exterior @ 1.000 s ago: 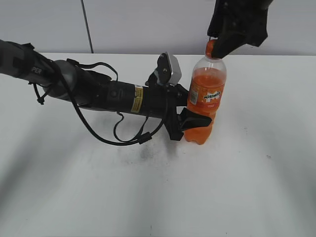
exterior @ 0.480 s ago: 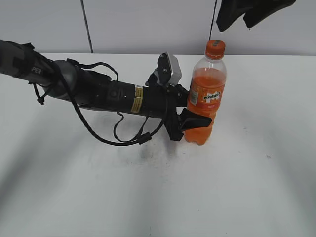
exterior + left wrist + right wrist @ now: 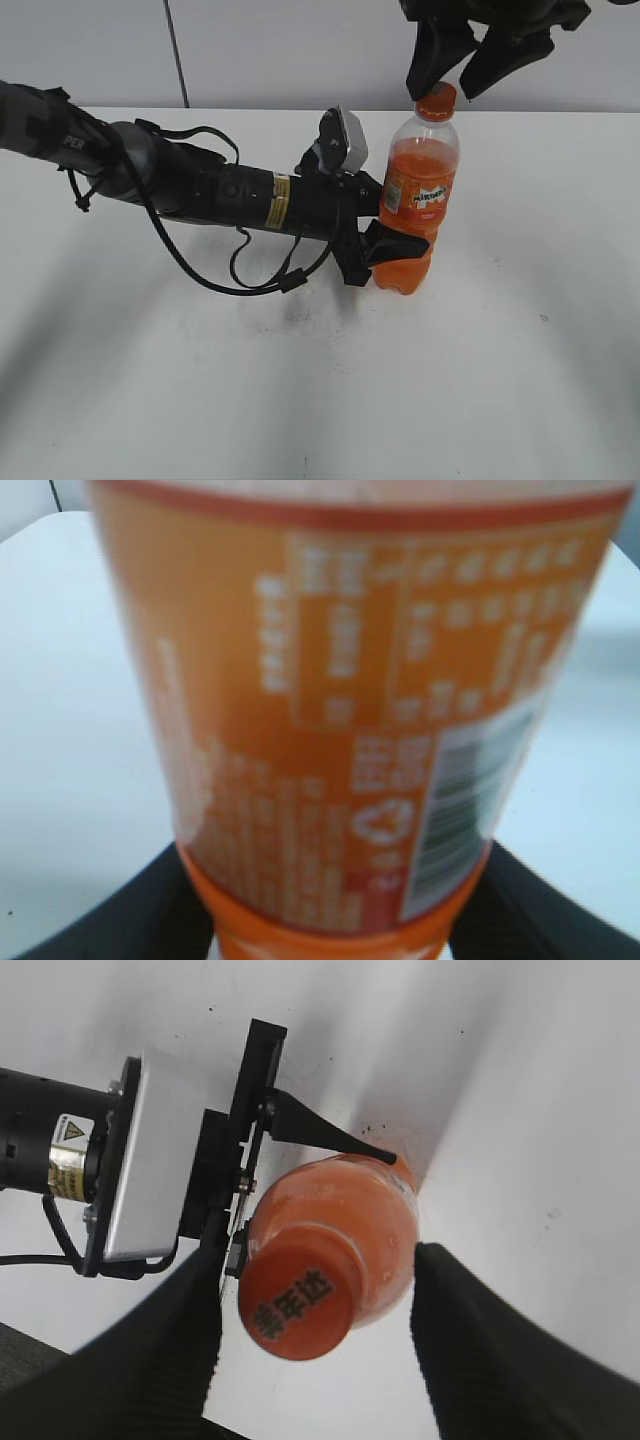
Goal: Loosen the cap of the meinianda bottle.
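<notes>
1. The bottle (image 3: 415, 205) is standing upright on the white table (image 3: 300, 400), right of the middle and nearer the far edge than the near one.
2. It is holding orange liquid, filling it up to about the shoulder; the neck above is showing clear plastic.
3. The cap (image 3: 436, 101) is sitting on the bottle's neck, orange with dark print on top, seen clearly in the right wrist view (image 3: 300, 1303).
4. The left gripper (image 3: 385, 245) is reaching in from the left, lying low along the table, its jaws clasping the bottle's lower body below the label (image 3: 417, 200).
5. In the left wrist view the bottle (image 3: 350, 730) is filling the frame, blurred; black fingers (image 3: 120, 920) are showing on both sides of its base.
6. The right gripper (image 3: 480, 60) is hanging above the cap, jaws spread apart, gripping nothing.
7. In the right wrist view its two dark fingers (image 3: 170, 1350) are flanking the cap, one each side, not touching it.
8. The left arm (image 3: 200, 185), with its loose black cable (image 3: 240, 275), is stretching across the left half of the table.
9. A grey wall (image 3: 300, 50) is running behind the far edge.
</notes>
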Action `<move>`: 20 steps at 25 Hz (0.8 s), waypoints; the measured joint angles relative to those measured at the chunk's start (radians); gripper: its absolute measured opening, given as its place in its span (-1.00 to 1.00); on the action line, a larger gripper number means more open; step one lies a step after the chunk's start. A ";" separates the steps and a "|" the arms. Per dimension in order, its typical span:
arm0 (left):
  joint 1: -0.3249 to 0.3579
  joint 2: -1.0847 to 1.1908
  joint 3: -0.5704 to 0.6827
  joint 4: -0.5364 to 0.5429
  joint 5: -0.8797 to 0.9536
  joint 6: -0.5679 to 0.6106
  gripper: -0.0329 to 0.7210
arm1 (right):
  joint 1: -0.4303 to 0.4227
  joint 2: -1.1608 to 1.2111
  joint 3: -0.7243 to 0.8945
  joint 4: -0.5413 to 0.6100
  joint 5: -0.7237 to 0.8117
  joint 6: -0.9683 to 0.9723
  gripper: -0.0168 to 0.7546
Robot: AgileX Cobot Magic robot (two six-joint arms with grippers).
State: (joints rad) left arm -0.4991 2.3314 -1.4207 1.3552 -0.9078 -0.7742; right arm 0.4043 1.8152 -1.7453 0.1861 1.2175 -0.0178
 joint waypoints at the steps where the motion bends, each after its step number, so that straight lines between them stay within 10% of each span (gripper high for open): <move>1: 0.000 0.000 0.000 0.000 0.000 0.000 0.14 | 0.000 0.003 0.000 0.000 0.000 0.000 0.20; 7: 0.000 0.000 0.000 0.000 0.000 0.000 0.14 | 0.000 0.003 0.000 0.009 0.000 -0.033 -0.25; 13: 0.000 0.000 0.000 0.000 0.000 0.000 0.14 | 0.001 0.003 0.000 0.014 0.000 -0.172 -0.27; 20: 0.000 0.000 0.000 0.001 0.000 -0.002 0.14 | 0.001 0.002 -0.002 0.020 0.000 -1.015 -0.28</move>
State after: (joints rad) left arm -0.4991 2.3314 -1.4207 1.3558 -0.9078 -0.7763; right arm 0.4054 1.8177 -1.7470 0.2061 1.2175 -1.0327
